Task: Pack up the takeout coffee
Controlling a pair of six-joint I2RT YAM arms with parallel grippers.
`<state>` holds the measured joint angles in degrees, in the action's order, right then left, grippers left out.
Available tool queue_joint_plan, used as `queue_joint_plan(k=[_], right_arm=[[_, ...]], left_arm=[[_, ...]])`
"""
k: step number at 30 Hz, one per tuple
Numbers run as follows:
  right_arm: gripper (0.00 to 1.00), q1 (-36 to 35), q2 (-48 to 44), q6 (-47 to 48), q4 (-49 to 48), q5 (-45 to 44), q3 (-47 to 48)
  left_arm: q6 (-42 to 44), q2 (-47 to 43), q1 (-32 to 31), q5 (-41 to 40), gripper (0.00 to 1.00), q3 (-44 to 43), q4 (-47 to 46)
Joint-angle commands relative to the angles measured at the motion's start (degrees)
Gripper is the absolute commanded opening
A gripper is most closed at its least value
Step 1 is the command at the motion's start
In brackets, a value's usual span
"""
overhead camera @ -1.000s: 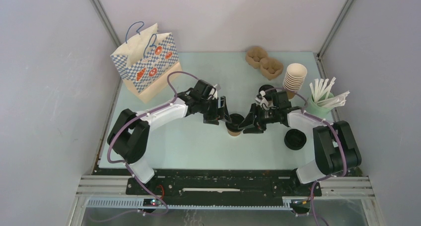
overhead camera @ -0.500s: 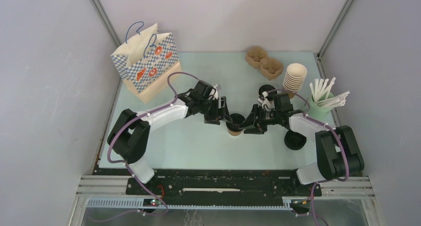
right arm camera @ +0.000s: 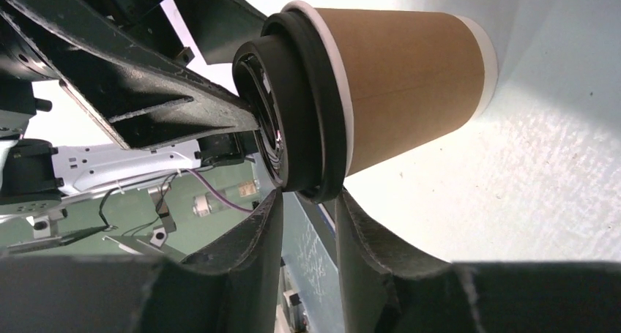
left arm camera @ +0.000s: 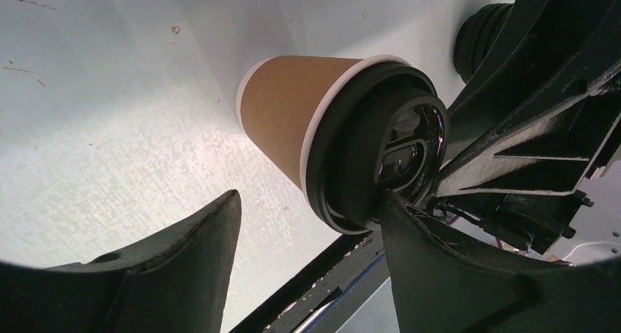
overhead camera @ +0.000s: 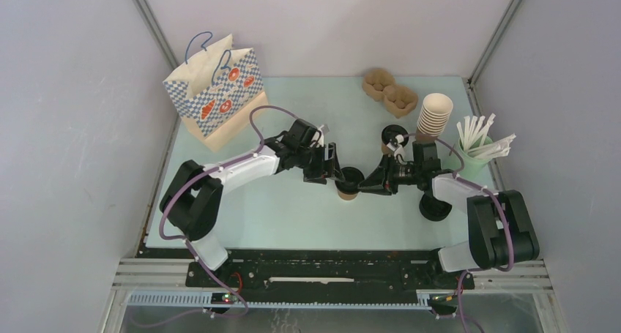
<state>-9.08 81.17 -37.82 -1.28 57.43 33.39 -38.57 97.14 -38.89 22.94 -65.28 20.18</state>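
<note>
Pale green tabletop (overhead camera: 242,208) bears our lidded kraft cup (overhead camera: 346,189), well right of the paper bag (overhead camera: 216,91). Our right gripper (right arm camera: 307,208) has narrowed about the black lid (right arm camera: 293,106), grip unclear. Our left gripper (left arm camera: 309,201) stays wide at the same lid, so we judge packing still pending.

A pale green table (overhead camera: 293,216) stands in a booth of plain grey walls (overhead camera: 66,128) on three sides, slim metal posts (overhead camera: 146,15) in the far corners, a black rail (overhead camera: 329,271) along its near edge; the light is soft and even
</note>
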Motion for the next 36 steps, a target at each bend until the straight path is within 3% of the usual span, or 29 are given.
queue_joint_plan(k=[1, 4, 7, 9, 12, 15, 27, 30, 34, 36], right_arm=[[0.36, 1.59, 2.02, -2.26, -5.79, -0.73, -0.77], [0.37, 1.84, 1.49, -2.30, -6.36, 0.03, -0.86], [0.52, 2.59, -0.51, -2.81, -7.22, 0.93, -1.79], [0.55, 3.47, -2.34, -2.15, -5.60, 0.52, -2.38], [0.52, 4.52, -2.05, -0.74, -4.27, 0.73, -2.88], [0.43, 4.56, 0.25, -0.59, -5.25, 1.01, -2.89], [0.42, 2.63, 5.24, -3.81, -12.46, 0.85, -2.32], [0.37, 0.57, 6.67, 0.10, -6.87, -4.54, -1.16], [0.25, -2.51, 6.30, 2.98, 6.80, -20.06, -1.13], [0.24, -3.11, 5.53, 3.51, 10.50, -25.63, -1.13]], left_arm=[[3.43, 3.92, -0.37, -8.31, 0.72, 1.12, 8.56], [3.43, 4.05, -0.37, -8.24, 0.72, 1.08, 8.56], [3.62, 4.18, -0.47, -8.10, 0.72, 0.96, 8.56], [3.67, 4.35, -0.42, -7.97, 0.72, 0.77, 8.57], [3.67, 4.67, -0.45, -7.82, 0.72, 0.51, 8.56], [3.76, 4.99, -0.45, -7.64, 0.72, 0.20, 8.71], [3.72, 5.32, -0.46, -7.61, 0.72, 0.02, 9.08], [3.67, 5.80, -0.41, -7.88, 0.72, 0.30, 9.08], [3.58, 6.51, -0.43, -8.81, 0.72, 2.08, 8.73], [3.23, 6.56, -0.47, -9.06, 0.72, 3.77, 7.80]])
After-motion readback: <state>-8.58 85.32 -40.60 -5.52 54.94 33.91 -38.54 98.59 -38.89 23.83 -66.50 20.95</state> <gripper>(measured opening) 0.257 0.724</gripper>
